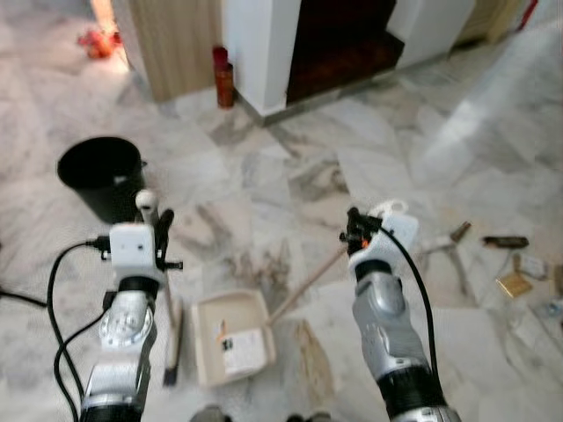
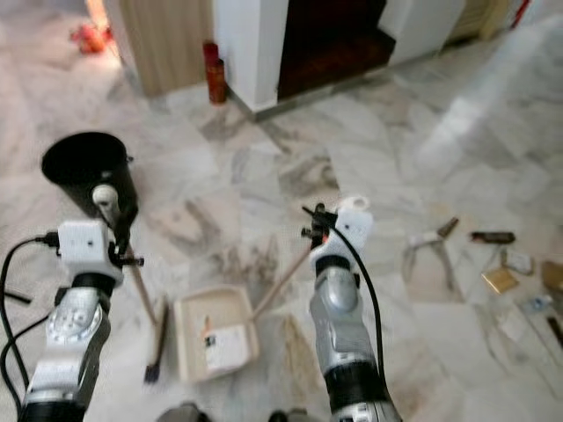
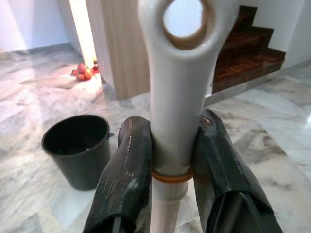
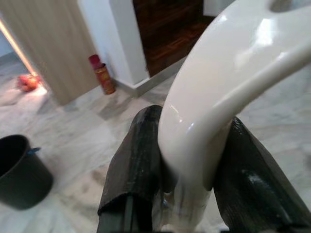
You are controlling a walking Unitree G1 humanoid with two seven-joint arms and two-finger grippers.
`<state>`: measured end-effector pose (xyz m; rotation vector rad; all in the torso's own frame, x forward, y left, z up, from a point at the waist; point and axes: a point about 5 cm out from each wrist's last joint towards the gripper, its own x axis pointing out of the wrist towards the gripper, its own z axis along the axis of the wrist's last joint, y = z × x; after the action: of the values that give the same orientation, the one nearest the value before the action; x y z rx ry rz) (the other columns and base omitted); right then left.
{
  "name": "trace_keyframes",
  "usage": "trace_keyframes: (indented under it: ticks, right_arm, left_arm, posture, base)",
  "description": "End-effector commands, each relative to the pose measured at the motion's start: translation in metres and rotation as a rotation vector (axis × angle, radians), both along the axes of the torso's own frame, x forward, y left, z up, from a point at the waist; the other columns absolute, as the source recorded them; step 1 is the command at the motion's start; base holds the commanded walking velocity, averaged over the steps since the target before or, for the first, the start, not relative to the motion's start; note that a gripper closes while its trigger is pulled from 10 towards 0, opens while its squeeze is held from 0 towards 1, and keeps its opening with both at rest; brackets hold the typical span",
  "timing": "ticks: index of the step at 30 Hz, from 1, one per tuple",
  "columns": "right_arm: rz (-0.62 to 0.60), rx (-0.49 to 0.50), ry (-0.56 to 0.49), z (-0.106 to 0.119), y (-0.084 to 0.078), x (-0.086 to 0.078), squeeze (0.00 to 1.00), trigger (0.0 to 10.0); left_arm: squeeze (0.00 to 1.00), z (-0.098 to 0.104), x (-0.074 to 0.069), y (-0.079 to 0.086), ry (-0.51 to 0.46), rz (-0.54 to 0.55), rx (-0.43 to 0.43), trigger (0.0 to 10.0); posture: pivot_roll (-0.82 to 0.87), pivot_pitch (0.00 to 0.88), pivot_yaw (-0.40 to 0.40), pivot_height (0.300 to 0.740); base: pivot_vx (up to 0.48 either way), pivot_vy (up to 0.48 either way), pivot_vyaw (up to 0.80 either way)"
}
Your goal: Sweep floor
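Both tools are clamped on handles. Left tool point(image 3: 170, 170) has its two black fingers point(image 3: 126, 174) pressed against either side of the white end of the broom handle point(image 3: 177, 87), just below the hanging hole at its tip. From the head camera, the broom point(image 2: 141, 290) runs down from that grip to the marble floor point(image 1: 369, 149), its dark bristle head point(image 1: 173, 352) resting just left of the dustpan point(image 1: 230, 338).

Right tool point(image 4: 189, 170) grips the curved white top of the dustpan handle point(image 4: 218, 82), one finger on each side. The long wooden stick point(image 1: 308, 283) slants from that grip down to the dustpan, a cream tray lying flat on the floor between the two arms, with a label and a small scrap inside it.

A black bucket point(image 1: 104, 176) stands upright on the floor ahead of the left arm. Farther off, a red canister point(image 1: 224, 81) stands against a white pillar point(image 1: 255, 48), beside a wooden panel point(image 1: 180, 40) and dark wooden steps point(image 1: 339, 48). To the right of the right arm, small bits of litter point(image 1: 515, 281) lie scattered on the floor, well apart from the dustpan.
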<state>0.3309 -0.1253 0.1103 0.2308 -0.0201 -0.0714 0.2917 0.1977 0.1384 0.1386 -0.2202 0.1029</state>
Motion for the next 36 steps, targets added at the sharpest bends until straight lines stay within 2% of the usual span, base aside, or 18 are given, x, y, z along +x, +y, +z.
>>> trace_keyframes:
  ticks: [1, 22, 32, 36]
  right_arm:
    - [0.014, 0.005, -0.036, 0.009, 0.006, 0.002, 0.0, 10.0]
    - [0.047, 0.01, -0.047, 0.012, 0.012, 0.003, 0.0, 10.0]
    - [0.079, -0.002, -0.073, 0.016, 0.015, 0.003, 0.0, 10.0]
    - [0.102, -0.003, -0.091, 0.019, 0.019, 0.003, 0.0, 10.0]
  left_arm:
    - [0.0, 0.007, -0.002, 0.003, -0.029, 0.012, -0.002, 10.0]
    - [0.0, 0.007, -0.002, 0.004, -0.026, 0.018, -0.001, 10.0]
    - [0.0, 0.003, -0.002, -0.003, -0.007, -0.015, 0.003, 10.0]
    - [0.0, 0.003, -0.002, -0.003, -0.004, -0.017, 0.001, 10.0]
  posture:
    - [0.06, 0.187, -0.105, 0.74]
    - [0.07, 0.19, -0.108, 0.74]
    - [0.07, 0.187, -0.106, 0.74]
    - [0.07, 0.185, -0.106, 0.74]
  base:
    - [0.0, 0.386, 0.0]
    - [0.0, 0.383, 0.0]
    - [0.0, 0.0, 0.0]
    - [0.0, 0.0, 0.72]
